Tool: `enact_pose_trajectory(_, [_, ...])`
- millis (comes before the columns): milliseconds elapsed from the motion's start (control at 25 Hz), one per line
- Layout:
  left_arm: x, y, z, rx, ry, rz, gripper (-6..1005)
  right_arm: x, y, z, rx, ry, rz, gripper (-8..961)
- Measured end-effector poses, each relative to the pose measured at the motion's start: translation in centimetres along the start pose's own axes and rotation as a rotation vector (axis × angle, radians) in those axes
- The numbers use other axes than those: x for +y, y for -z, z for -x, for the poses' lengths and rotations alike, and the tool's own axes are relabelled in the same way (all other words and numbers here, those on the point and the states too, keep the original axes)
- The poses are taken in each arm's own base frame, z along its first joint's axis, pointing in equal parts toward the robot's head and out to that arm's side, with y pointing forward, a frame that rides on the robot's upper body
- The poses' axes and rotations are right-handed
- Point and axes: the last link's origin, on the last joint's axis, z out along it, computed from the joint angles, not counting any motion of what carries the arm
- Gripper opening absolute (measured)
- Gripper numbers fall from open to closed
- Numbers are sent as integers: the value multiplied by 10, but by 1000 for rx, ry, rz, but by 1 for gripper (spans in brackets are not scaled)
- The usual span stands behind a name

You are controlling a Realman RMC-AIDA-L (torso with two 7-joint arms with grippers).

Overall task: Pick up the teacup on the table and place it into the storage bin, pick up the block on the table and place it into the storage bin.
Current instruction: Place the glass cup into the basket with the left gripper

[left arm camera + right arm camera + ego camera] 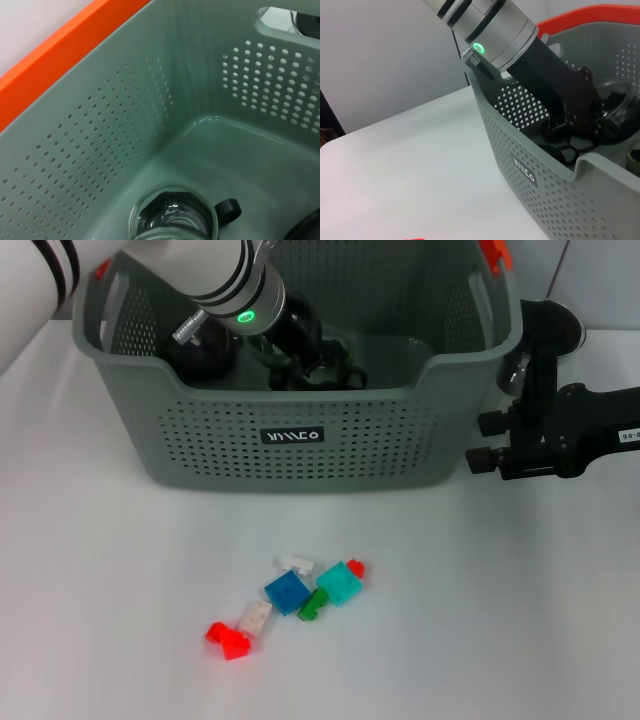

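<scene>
I am seeing my left gripper point(330, 365) reaching inside the grey-green perforated plastic storage bin point(300, 455), over the clear glass teacup with a black handle point(175, 215) sitting on the bin floor; whether its fingers are closed, I cannot tell. The small coloured plastic blocks point(290, 602) are lying on the white table point(500, 620) in front, and my right gripper point(485, 440) is idling beside the bin.

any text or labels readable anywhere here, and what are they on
Black label on the front wall of the storage bin: white letters, too blurred to read for sure.
The same label in the right wrist view: reads roughly "WILLCO", uncertain.
White tag on the right arm by the right hand: small print, unreadable.
No text on the blocks.
</scene>
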Motion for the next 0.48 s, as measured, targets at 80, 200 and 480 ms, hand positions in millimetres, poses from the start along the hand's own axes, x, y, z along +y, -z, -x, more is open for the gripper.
enact_pose_trajectory(80, [0,0,1,-1,1,0,85,0,0,0,0,0,0,646])
enact_pose_trajectory(200, [0,-1,2,-3,3,1,122,0,0,0,0,1,0,644])
enact_pose_trajectory(480, [-1,-1,6,-8,6,1,200,0,0,0,0,0,0,645])
